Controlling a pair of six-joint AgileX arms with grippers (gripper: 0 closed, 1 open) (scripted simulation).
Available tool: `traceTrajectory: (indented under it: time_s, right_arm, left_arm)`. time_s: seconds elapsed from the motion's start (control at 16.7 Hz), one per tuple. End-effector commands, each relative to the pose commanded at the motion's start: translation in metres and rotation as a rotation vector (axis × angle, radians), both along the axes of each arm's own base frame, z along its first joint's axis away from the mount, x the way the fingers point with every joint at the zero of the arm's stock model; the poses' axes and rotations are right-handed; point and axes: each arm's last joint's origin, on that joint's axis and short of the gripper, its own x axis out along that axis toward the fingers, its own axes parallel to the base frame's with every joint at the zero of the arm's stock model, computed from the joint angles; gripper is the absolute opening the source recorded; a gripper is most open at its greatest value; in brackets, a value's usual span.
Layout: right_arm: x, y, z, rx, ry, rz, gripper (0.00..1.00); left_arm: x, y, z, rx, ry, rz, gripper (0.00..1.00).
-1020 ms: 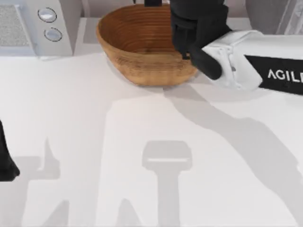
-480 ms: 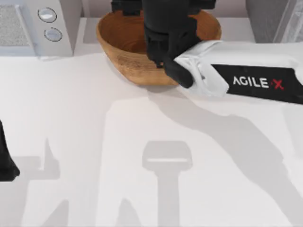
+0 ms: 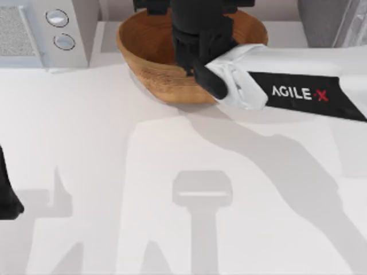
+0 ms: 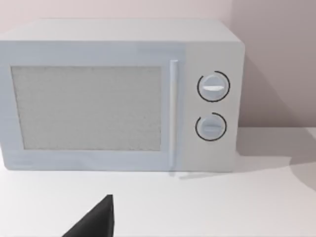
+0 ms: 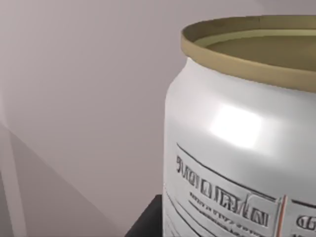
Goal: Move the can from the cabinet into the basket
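Swinging left, the right arm now hangs its gripper [image 3: 192, 34] over the basket [image 3: 150, 57]. Its wrist view has the can [image 5: 237, 148] pressed close, apparently pinched, though I cannot tell the finger state. Release looks next. Left gripper [image 3: 7, 197] parked, table's left edge.

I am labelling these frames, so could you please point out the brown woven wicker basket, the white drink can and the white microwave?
brown woven wicker basket [image 3: 150, 67]: top view, outer wall.
white drink can [image 5: 232, 148]: right wrist view, side.
white microwave [image 4: 86, 106]: left wrist view, door.

Right arm [image 3: 287, 91] blocking the basket [image 3: 149, 63] opening, microwave [image 3: 51, 31] probably crowding its left, front table [image 3: 114, 189] open
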Motion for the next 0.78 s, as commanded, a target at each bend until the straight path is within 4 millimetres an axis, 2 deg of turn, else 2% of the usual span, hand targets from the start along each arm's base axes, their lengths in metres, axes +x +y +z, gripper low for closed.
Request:
traceTrajectory:
  time_s: [0.12,0.78]
  right_arm:
    - [0.0000,0.0000,0.0000,0.000,0.000,0.000,0.00]
    - [0.0000,0.0000,0.0000,0.000,0.000,0.000,0.83]
  left_arm:
    - [0.0000,0.0000,0.0000,0.000,0.000,0.000,1.00]
    - [0.0000,0.0000,0.0000,0.000,0.000,0.000,1.00]
